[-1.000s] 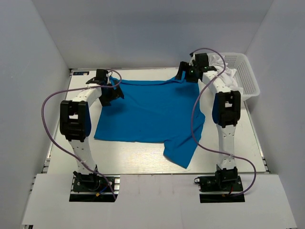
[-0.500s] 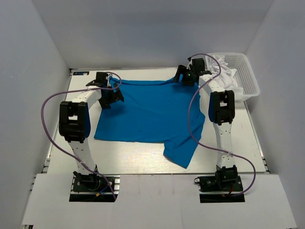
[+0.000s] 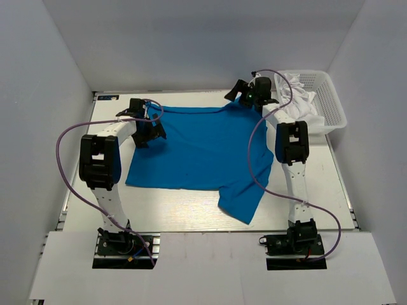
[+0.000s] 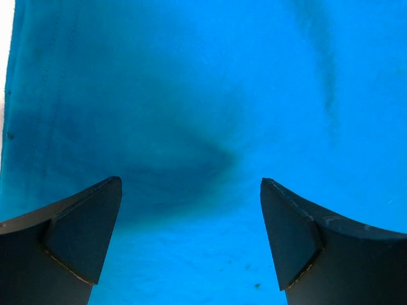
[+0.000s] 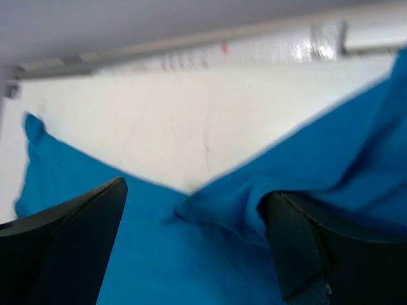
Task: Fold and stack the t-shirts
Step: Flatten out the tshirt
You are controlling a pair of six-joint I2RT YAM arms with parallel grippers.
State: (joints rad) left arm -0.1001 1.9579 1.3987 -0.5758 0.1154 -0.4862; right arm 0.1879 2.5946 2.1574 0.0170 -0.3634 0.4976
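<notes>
Here the blue t-shirt (image 3: 197, 149) lies spread on the counter (image 3: 184, 213), and only the right tool is at its far edge. The left tool (image 3: 145, 129) hangs over the cloth just inside the left side edge. In its wrist view the fingers (image 4: 76, 235) stand wide apart with nothing between them, and flat blue cloth fills everything directly beneath and ahead. Only a sliver of pale counter shows along that tool's left side, so the shirt's side edge lies just to its left.

The right tool (image 3: 238, 94) is at the right end of the far edge, also spread wide and holding nothing. Just ahead of its fingers (image 5: 70, 254) and roughly centred in the gap, a raised ridge of cloth (image 5: 219, 203) runs off to the tool's right, with bare counter beyond it. Whether the fingertips touch the fabric cannot be told.

The edge to be lifted runs crosswise on the counter, so each arm is nearest its own corner. The rest of the shirt trails back toward the arm bases. I judge a paired pinch of that edge comes next, the right tool needing only a short reach onto the ridge.

A basket (image 3: 331, 101) holding white garments (image 3: 296, 95) sits off to the right tool's right, apart from the shirt.
</notes>
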